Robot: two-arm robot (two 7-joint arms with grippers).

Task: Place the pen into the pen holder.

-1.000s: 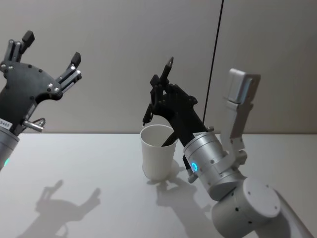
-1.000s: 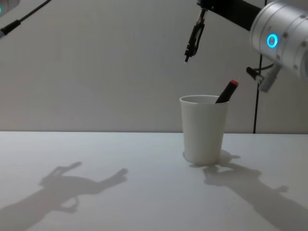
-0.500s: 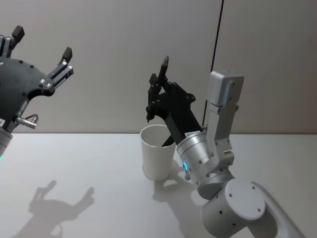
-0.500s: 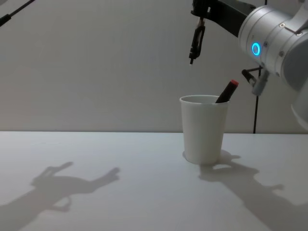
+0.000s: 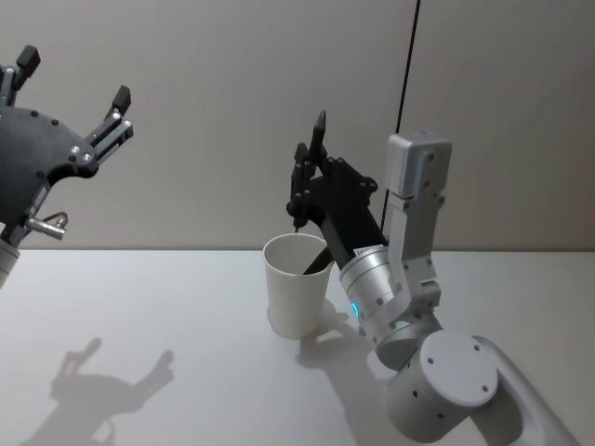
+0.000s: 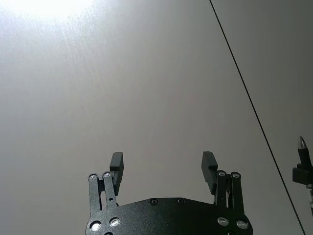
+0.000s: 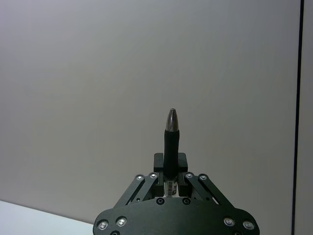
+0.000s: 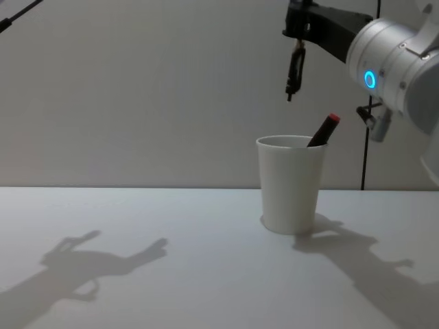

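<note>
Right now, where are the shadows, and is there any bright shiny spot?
Chest view: the left gripper's dark shadow lies on the table, and another spreads right of the pen holder. Head view: a shadow lies low on the left. Left wrist view: glare whitens the wall's top.

The right arm's links [image 5: 446, 372] are showing as smooth, rounded silver-grey cylinders, with a blue ring light [image 8: 370, 79] glowing at the wrist. A boxy grey segment [image 5: 416, 172] is carrying a pale blue strip. The right gripper [image 7: 170, 182] is presenting a matte black plate with scissor linkages and silver screw heads. The left gripper [image 6: 163, 169] is showing the same black plate, silver screws and blocky black fingertips [image 6: 116, 161], with a small metal fitting [image 5: 45, 226] projecting at five o'clock.
</note>
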